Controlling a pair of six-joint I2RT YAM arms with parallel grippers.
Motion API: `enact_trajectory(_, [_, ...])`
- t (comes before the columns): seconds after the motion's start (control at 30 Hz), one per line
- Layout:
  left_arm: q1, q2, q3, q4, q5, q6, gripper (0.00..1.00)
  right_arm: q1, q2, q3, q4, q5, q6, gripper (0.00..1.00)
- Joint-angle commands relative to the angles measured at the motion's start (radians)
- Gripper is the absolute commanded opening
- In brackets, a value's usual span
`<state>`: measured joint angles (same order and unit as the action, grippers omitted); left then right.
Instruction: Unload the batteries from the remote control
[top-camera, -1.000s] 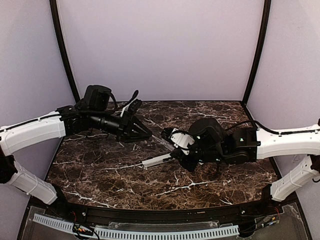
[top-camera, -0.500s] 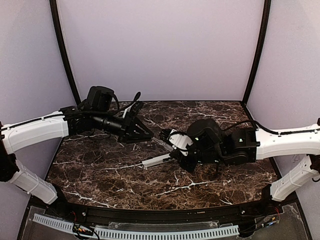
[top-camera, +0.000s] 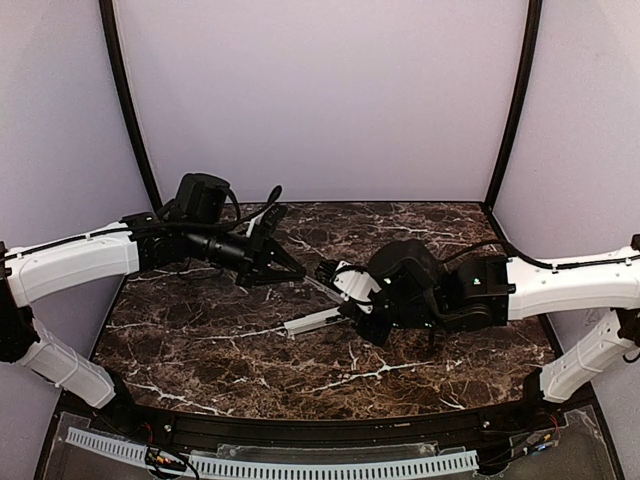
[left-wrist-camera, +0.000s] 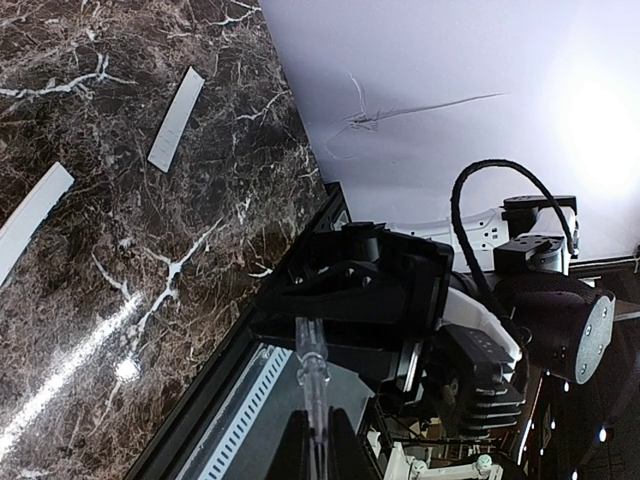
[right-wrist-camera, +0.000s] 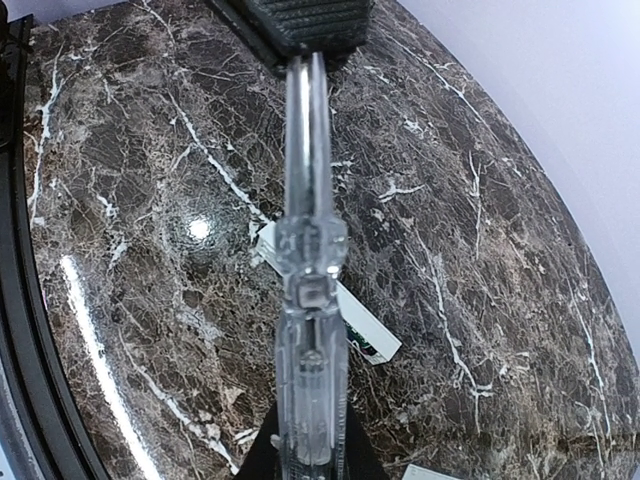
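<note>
Dark veined marble desk (top-camera: 230, 350) under lilac walls. Near its centre, lying flat, long white bar-shaped remote control (top-camera: 312, 321), just beside right pincer (right-wrist-camera: 307, 75): nearly closed, holding a clear screwdriver. Left pincer (left-wrist-camera: 307, 345) fully closed, holding the screwdriver's shaft end. Looks best to pin the remote, then lever the batteries out gently. Thin flat white cover strip (left-wrist-camera: 175, 118) lying apart; none of the batteries visible, bay contents impossible to tell.

The tool (right-wrist-camera: 307, 70), a clear-handled screwdriver held between black fingers, hangs over the marble tabletop (right-wrist-camera: 150, 200), a green-patched white piece (right-wrist-camera: 368, 335) beneath it.
</note>
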<state>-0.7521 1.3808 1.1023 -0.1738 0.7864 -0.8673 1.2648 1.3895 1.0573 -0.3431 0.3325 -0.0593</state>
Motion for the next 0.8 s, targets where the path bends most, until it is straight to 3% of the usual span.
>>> enact_trajectory(0.0, [0.001,-0.009,-0.01,-0.009,0.0,0.027,0.0,0.013,-0.001,0.031,0.003,0.031,0.003,0.0])
enact_trajectory(0.1, [0.001,-0.014,-0.01,-0.009,-0.02,0.053,0.0,0.013,-0.012,0.029,0.002,0.039,0.033,0.04])
enact_trajectory(0.13, [0.001,-0.02,-0.01,-0.009,-0.026,0.06,0.0,0.012,-0.02,0.025,0.008,0.042,0.046,0.16])
enact_trajectory(0.2, [0.002,-0.029,-0.012,-0.008,-0.045,0.086,0.0,0.009,-0.036,0.005,0.023,0.056,0.085,0.58])
enact_trajectory(0.23, [0.003,-0.036,-0.015,-0.005,-0.056,0.101,0.0,0.005,-0.042,-0.002,0.029,0.06,0.11,0.72])
enact_trajectory(0.33, [0.012,-0.052,-0.031,0.034,-0.064,0.114,0.0,-0.018,-0.058,-0.021,0.037,0.026,0.188,0.95])
enact_trajectory(0.43, [0.021,-0.075,-0.064,0.083,-0.064,0.116,0.0,-0.061,-0.086,-0.047,0.081,-0.082,0.278,0.99])
enact_trajectory(0.77, [0.049,-0.129,-0.162,0.275,-0.043,0.091,0.0,-0.278,-0.293,-0.295,0.533,-0.467,0.698,0.99])
